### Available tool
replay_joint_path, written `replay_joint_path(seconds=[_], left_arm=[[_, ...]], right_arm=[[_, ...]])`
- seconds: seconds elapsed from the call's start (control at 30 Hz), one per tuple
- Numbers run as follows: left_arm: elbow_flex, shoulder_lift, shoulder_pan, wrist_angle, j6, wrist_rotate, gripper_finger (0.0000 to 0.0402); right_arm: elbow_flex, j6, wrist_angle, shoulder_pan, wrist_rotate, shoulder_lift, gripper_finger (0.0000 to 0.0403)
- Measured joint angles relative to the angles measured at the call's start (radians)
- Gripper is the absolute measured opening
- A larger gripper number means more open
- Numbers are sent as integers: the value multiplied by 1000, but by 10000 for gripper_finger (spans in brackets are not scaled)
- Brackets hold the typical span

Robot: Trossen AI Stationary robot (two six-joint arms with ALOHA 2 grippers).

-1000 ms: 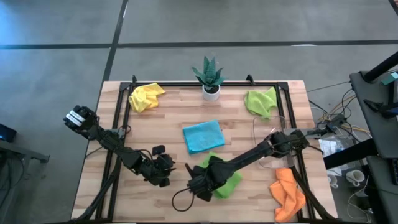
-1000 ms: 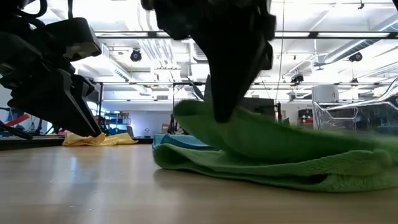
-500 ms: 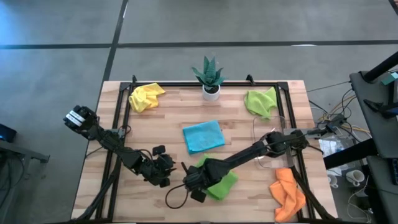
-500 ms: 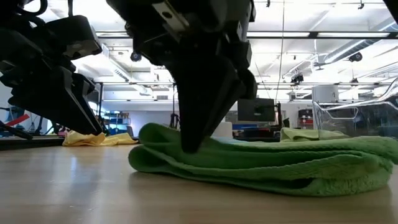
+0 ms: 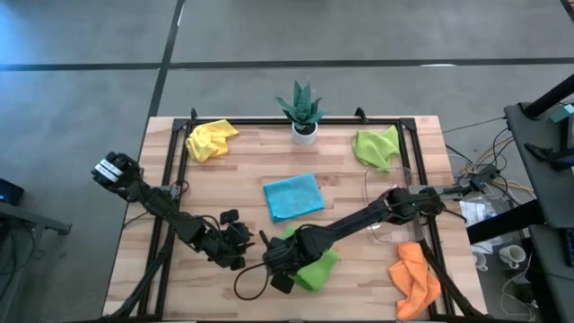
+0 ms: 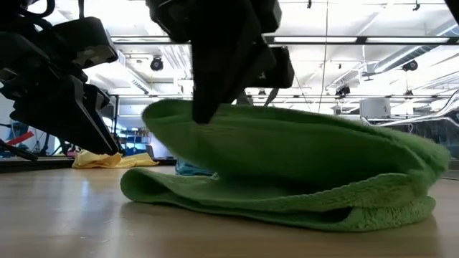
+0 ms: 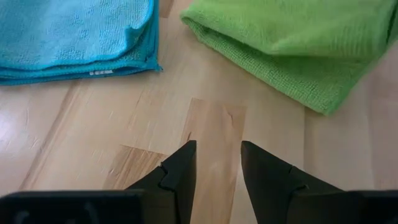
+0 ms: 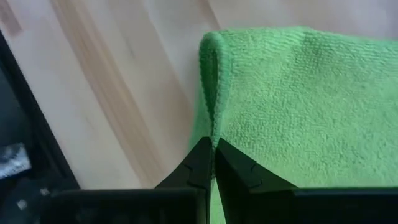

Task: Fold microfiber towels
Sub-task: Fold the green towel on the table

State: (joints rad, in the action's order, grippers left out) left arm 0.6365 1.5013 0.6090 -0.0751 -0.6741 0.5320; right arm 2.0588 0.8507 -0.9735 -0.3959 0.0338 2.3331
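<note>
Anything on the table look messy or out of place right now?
Three towels lie crumpled, unfolded: yellow towel far left, lime towel far right, orange towel near right. The blue towel is folded.

Even, bright overhead light falls on the pale wooden slatted table (image 5: 242, 193), with only faint soft shadows beneath the dark arms and no harsh glare from above. At table height, white ceiling strip lights (image 6: 373, 14) blaze behind, turning the two dark arms into near silhouettes and leaving a soft sheen on the wood. There the raised fold of the lime green microfiber towel (image 6: 301, 165) looks slightly smeared, and the room behind is soft.
</note>
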Motion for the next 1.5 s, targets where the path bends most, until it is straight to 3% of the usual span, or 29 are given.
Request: replay_joint_path(seconds=[0.2,0.47,0.7,0.87,1.0,1.07,1.27,1.4,1.5], left_arm=[[0,0,0,10,0,0,112],[-2,0,0,9,0,-1,112],[-1,0,0,16,22,37,112],[-1,0,0,91,84,77,112],[8,1,0,354,238,78,112],[29,3,-1,461,305,78,112],[66,71,-7,431,317,57,112],[68,154,-31,469,324,48,112],[88,224,-54,477,325,25,112]], right_arm=[[-12,13,108,0,52,54,13],[-14,5,132,2,44,89,22],[11,-72,83,2,7,57,109],[14,-148,34,-20,-101,1,172],[-3,-217,-19,-56,-182,-28,198],[-23,-254,-21,-67,-189,-30,203],[-134,-290,86,-119,-286,-91,187],[-291,-232,123,-138,-376,-194,171],[-442,-219,216,-140,-385,-283,163]])
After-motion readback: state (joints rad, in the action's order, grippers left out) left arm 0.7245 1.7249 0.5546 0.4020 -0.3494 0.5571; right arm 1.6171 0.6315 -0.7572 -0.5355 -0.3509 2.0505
